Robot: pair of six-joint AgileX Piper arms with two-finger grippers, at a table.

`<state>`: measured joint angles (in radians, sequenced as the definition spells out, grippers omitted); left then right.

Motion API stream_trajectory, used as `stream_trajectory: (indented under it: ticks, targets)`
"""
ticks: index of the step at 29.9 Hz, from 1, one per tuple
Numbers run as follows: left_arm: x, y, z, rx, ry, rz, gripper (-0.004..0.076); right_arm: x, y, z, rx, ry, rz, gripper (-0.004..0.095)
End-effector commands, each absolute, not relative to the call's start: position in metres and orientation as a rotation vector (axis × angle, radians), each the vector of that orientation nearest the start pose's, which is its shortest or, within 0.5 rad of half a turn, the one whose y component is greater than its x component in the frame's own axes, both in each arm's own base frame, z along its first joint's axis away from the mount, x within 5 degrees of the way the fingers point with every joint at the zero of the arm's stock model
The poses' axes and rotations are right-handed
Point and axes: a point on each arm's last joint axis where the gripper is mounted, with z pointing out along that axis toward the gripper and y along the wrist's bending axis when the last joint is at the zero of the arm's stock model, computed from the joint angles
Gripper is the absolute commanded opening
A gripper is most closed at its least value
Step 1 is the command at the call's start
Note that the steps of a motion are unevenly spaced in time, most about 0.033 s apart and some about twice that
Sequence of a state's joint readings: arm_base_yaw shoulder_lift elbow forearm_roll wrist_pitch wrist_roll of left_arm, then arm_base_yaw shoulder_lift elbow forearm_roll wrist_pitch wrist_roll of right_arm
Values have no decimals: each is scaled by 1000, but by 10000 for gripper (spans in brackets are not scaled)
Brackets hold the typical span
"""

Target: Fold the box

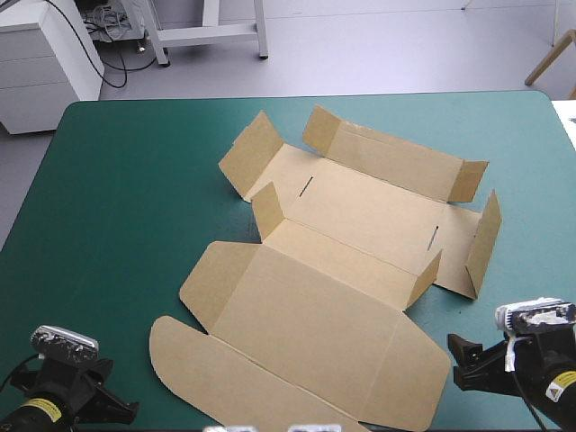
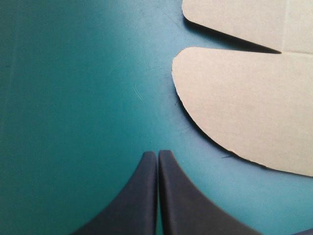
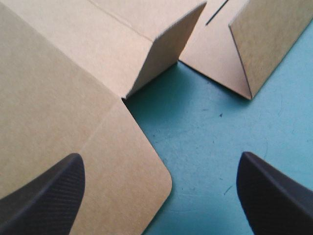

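The table [image 1: 135,198] bears the box [image 1: 342,270], seemingly mostly flat.

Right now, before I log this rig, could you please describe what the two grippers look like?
The left gripper and the right gripper each carry two broad black fingers shaped like curved fins, tapering to rounded tips. The right pair shows a fine woven texture. In the high view, the left arm's black wrist bears a small yellow label.

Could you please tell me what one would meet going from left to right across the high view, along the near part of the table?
left hand → box → right hand
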<state>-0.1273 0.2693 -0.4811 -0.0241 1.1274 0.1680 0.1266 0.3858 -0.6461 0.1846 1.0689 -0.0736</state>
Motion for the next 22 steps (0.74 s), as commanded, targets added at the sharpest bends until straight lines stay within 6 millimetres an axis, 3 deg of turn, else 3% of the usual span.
stream_trajectory:
  ticks: [1,5,11,16,22]
  targets:
    - [37,-8,272,340,2316,-29,-10,52,22,351,-152,2207,292,740]
    - [37,-8,272,340,2316,-29,-10,70,25,375,-167,2321,295,738]
    - [37,-8,272,340,2316,-29,-10,125,35,390,-148,2446,355,738]
    - [37,-8,272,340,2316,-29,-10,168,45,383,-113,2557,432,737]
    - [37,-8,272,340,2316,-29,-10,206,50,354,-50,2713,442,737]
